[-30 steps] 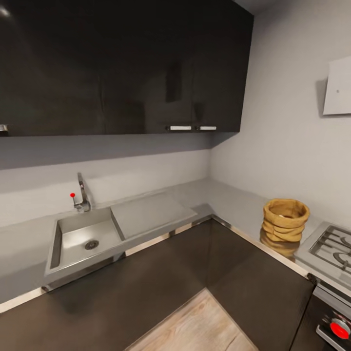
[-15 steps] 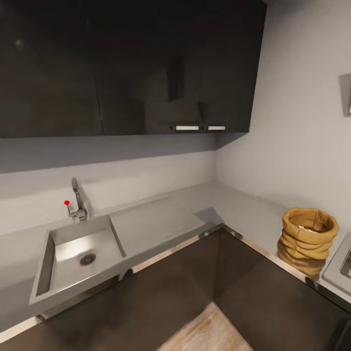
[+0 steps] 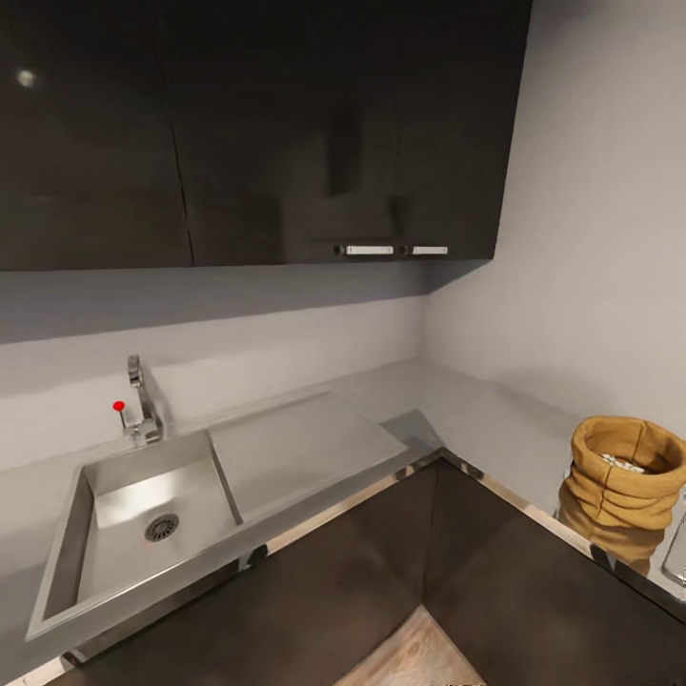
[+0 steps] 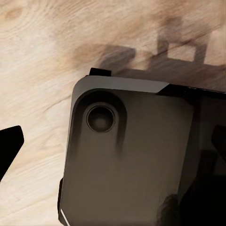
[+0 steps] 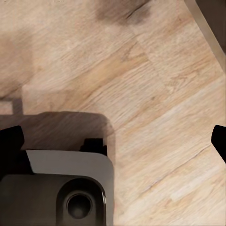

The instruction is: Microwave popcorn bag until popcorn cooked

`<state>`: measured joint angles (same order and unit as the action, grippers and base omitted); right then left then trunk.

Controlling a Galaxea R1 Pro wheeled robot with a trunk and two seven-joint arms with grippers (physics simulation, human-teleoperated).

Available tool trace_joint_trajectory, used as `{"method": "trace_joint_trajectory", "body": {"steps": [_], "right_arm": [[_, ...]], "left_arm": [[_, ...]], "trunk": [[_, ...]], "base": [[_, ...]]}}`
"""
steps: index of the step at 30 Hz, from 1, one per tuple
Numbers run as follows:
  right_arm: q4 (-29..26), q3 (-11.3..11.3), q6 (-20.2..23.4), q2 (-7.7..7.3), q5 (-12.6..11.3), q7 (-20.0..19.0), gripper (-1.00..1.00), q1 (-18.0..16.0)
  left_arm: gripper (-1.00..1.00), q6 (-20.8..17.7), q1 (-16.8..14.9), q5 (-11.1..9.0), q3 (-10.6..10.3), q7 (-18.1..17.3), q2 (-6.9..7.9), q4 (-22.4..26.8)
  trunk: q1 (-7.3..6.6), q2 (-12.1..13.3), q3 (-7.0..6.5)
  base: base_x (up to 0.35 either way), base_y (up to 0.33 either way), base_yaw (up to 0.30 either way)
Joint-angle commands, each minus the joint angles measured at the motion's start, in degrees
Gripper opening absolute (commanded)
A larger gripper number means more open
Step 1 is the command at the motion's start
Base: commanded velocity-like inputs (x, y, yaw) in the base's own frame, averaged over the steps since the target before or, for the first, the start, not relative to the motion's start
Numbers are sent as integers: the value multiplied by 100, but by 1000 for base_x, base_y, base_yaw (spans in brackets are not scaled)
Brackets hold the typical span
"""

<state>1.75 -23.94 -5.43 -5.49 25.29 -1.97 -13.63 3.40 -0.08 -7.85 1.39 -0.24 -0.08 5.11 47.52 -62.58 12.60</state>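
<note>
Kitchen corner seen from the head camera: dark upper cabinets (image 3: pixel 257 133) fixed above a grey wall, and an L-shaped grey tabletop (image 3: pixel 457 405) carried on dark cabinet fronts. A strip of light wood floor (image 3: pixel 410 657) is seen at the foot of the inner corner.

A steel sink (image 3: pixel 143 519) is set into the tabletop's left run, with a flat draining board (image 3: pixel 295 443) beside it and a tap (image 3: pixel 141 405) with a red-tipped lever at the back edge.

The popcorn bag (image 3: pixel 624 491) is stood upright on the right run of the tabletop, close to its front edge and well apart from the sink. Its rolled rim is open; something pale is seen inside, too small to be identified. A sliver of a steel fitting is just beside it at the frame's right edge.

Both wrist cameras are pointed down at the wood floor and the robot's dark base (image 4: pixel 132 155).

Left gripper: one dark fingertip is glimpsed; its state cannot be told. Right gripper (image 5: pixel 117 136): dark fingertips are seen at opposite edges of the view, spread wide apart, nothing held.

Step judged in hand: approach to the bag, grasp not yet begun. Next required: the base is to be brought nearer the right run, an arm raised, and the gripper closed around the bag below the rim.
</note>
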Motion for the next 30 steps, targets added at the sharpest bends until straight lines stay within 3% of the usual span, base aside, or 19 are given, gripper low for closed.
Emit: {"method": "trace_joint_trajectory", "body": {"steps": [1, 30], "right_arm": [[15, -49, -34, -4, 38, -11, 100, -8], [18, -49, -37, -4, 32, -8, 100, -8]], "left_arm": [[100, 12, -1, -39, 10, -3, -1, 4], [100, 12, -1, -41, 15, 5, -1, 7]], "trunk": [[0, -5, 7], [0, -5, 7]], "base": [[2, 0, -176], [0, 0, -244]]}}
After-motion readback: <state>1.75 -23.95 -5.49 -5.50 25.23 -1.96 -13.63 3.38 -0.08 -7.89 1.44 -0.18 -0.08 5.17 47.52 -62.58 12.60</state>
